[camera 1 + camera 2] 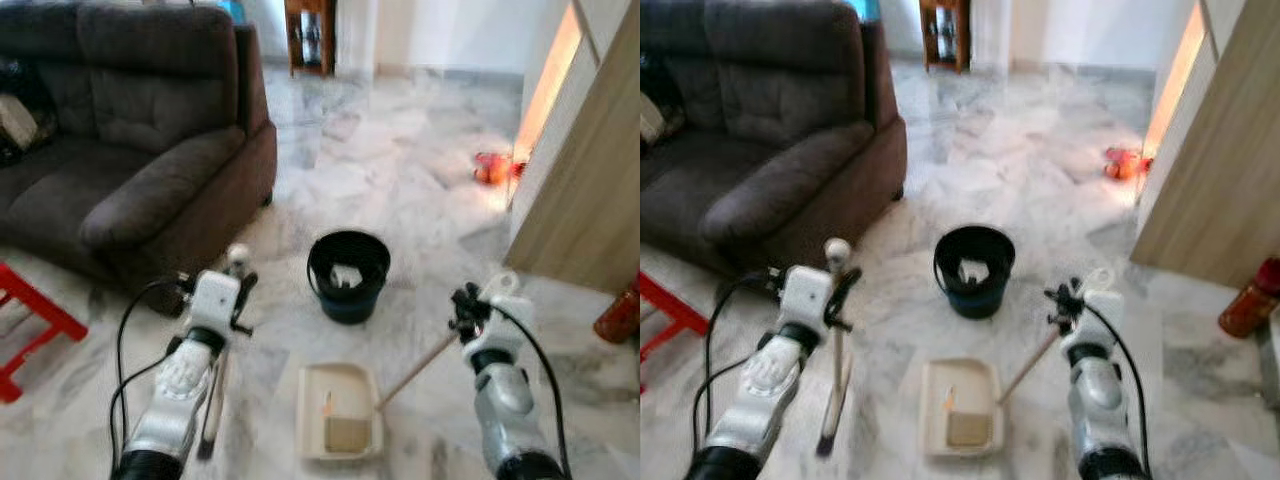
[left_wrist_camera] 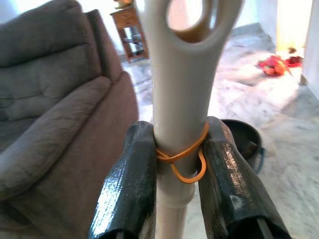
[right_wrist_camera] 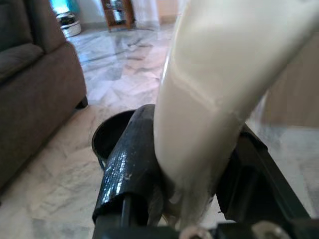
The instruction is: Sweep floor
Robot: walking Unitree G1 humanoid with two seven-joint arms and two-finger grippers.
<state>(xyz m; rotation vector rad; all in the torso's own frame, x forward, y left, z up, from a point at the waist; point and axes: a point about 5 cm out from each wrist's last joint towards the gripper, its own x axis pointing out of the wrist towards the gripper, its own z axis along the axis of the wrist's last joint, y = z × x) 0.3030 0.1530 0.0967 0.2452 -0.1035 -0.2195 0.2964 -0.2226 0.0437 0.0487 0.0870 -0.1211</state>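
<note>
Broom (image 2: 179, 129) upright in left gripper (image 2: 179, 164), jaws clamped on handle; right gripper (image 3: 192, 169) jaws gripping dustpan handle (image 1: 415, 370). Dustpan (image 1: 340, 410) flat on floor just before black bin (image 1: 348, 275). Tip: keep pan lip pressed down, sweep short strokes toward it

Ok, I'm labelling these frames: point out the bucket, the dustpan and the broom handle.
bucket (image 1: 349, 290), left eye view, front wall.
dustpan (image 1: 340, 385), left eye view, bare tray floor.
broom handle (image 2: 179, 104), left wrist view, shaft above the claw.
</note>
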